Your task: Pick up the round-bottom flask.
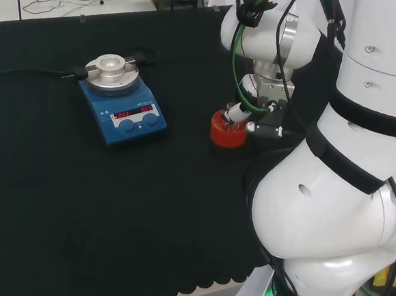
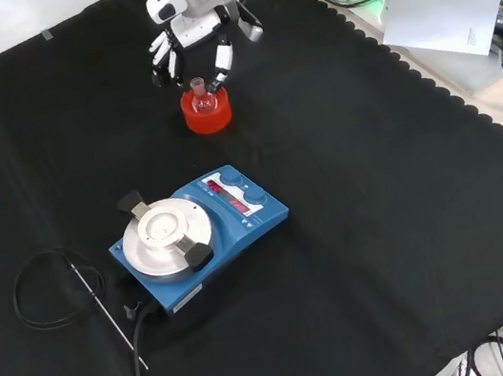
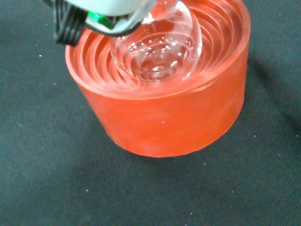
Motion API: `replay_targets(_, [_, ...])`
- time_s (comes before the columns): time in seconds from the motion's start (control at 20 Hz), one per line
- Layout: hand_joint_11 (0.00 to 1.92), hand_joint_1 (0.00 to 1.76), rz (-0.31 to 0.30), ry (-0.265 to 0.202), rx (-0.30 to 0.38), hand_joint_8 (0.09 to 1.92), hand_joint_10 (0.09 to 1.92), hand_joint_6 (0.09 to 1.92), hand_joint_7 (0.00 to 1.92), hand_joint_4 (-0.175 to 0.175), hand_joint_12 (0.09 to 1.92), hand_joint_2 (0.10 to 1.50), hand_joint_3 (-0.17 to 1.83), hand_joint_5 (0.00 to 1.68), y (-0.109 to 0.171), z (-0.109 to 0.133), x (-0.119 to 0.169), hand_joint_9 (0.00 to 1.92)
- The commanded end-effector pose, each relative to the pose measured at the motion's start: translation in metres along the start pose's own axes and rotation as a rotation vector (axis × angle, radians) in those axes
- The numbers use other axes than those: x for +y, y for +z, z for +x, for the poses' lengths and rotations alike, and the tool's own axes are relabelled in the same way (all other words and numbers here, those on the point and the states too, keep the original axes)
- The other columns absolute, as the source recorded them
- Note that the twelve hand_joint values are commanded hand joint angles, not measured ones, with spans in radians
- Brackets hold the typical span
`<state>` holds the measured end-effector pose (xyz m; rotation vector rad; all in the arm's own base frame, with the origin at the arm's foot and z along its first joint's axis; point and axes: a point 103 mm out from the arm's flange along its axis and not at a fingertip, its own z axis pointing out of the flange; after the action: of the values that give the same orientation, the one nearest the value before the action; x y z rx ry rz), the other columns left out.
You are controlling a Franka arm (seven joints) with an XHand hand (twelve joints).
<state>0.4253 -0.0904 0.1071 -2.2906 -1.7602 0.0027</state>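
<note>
The round-bottom flask [image 2: 204,100] is clear glass and stands upright in a red ribbed ring stand [image 2: 208,118] at the far middle of the cloth. In the wrist view its bulb [image 3: 160,52] rests in the stand [image 3: 164,117], with a white part of the hand [image 3: 103,7] over the neck. In the front view the hand [image 2: 191,39] hangs just above and behind the flask. Its fingers [image 2: 222,61] point down, spread on both sides of the neck, with a gap to the glass. In the head view a finger [image 1: 236,112] reaches down to the stand [image 1: 226,133].
A blue hotplate stirrer [image 2: 196,231] with a round metal top stands nearer in the front view, left of the stand in the head view [image 1: 122,104]. A coiled black cable [image 2: 51,289] and a thin rod [image 2: 108,313] lie beside it. The cloth's scalloped edge [image 2: 427,81] runs along the right.
</note>
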Motion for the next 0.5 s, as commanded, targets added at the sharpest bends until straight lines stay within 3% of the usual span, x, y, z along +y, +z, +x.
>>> replay_targets(0.05, [0.33,1.08,0.005,0.006,-0.038,0.73,0.64,0.83,0.46,0.137,1.33,0.82,0.45,1.13,0.0008,0.0015,0.0007,0.64])
replay_targets(0.3, [0.41,1.10,0.009,0.015,-0.040,0.71,0.59,0.96,0.53,0.098,1.31,0.73,0.66,1.11,-0.0001,-0.0005,0.0002,0.73])
replay_targets(0.5, [0.42,1.10,0.006,0.010,-0.029,0.71,0.59,0.98,0.54,0.090,1.31,0.71,0.70,1.11,-0.0038,-0.0012,0.0002,0.74])
